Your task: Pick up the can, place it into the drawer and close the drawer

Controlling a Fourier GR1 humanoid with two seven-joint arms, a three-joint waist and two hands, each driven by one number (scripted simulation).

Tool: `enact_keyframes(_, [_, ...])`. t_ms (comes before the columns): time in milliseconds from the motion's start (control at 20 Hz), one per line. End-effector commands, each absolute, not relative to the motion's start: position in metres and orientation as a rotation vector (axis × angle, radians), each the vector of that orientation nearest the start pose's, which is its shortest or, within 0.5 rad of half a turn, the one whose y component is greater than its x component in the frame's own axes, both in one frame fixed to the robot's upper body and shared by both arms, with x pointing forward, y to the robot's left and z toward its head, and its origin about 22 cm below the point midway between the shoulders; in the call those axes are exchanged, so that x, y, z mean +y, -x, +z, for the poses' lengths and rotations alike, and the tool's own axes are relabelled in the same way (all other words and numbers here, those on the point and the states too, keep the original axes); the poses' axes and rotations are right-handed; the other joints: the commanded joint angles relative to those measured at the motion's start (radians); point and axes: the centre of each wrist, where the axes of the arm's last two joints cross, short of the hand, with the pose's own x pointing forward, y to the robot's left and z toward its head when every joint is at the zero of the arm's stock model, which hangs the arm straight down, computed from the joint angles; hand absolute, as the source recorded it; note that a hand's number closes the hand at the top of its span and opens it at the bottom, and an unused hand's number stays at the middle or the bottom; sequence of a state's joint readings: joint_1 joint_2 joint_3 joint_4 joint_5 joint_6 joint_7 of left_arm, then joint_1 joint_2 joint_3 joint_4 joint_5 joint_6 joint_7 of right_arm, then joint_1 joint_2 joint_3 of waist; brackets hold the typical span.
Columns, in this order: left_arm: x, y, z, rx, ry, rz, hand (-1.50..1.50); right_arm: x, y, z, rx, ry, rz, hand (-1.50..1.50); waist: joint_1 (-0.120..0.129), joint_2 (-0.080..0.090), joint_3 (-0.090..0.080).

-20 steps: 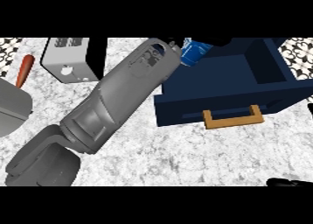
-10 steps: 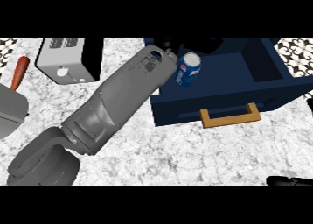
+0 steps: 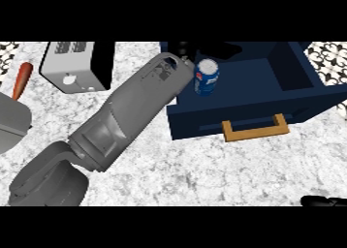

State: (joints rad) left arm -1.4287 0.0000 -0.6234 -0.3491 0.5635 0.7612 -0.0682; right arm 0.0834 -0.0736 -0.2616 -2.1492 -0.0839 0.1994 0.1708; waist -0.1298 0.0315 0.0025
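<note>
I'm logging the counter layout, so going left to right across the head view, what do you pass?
Grey pan with red handle → toaster → left forearm → blue can → wooden drawer handle → right hand at the lower right edge.

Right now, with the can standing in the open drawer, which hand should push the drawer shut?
Probably the right. The left forearm already reaches to the blue drawer, ending beside the can; the hand itself is hidden. The right hand shows at the lower right edge, on the same side of the drawer as the wooden handle.
</note>
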Motion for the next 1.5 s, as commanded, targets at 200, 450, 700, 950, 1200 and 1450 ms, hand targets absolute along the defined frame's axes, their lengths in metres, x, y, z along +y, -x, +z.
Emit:
enact_keyframes(200, [0.0,-0.429,0.153,-1.759,-0.309,-0.112,-1.5,-0.297,-0.177,0.146,-1.989,0.358,0.293,-1.5,0.0,0.001,-0.001])
enact_keyframes(450, [-0.012,-0.426,0.176,-1.754,-0.245,-0.078,-1.5,-0.279,-0.177,0.156,-2.048,0.422,0.417,-1.5,0.01,-0.001,-0.001])
enact_keyframes(700, [-0.018,-0.42,0.178,-1.811,-0.218,-0.054,-1.5,-0.266,-0.184,0.149,-2.034,0.539,0.567,-1.5,0.038,-0.006,-0.001])
enact_keyframes(950, [-0.024,-0.42,0.191,-1.821,-0.219,-0.039,-1.5,-0.264,-0.204,0.149,-1.96,0.727,0.719,-1.5,0.078,-0.014,-0.002])
enact_keyframes(1200, [-0.029,-0.416,0.196,-1.801,-0.213,-0.033,-1.5,-0.245,-0.217,0.123,-1.862,0.861,0.882,-1.5,0.103,-0.023,-0.002])
enact_keyframes(1450, [-0.016,-0.422,0.192,-1.793,-0.223,-0.043,-1.5,-0.243,-0.245,0.103,-1.748,0.96,0.991,-1.5,0.134,-0.028,-0.002])
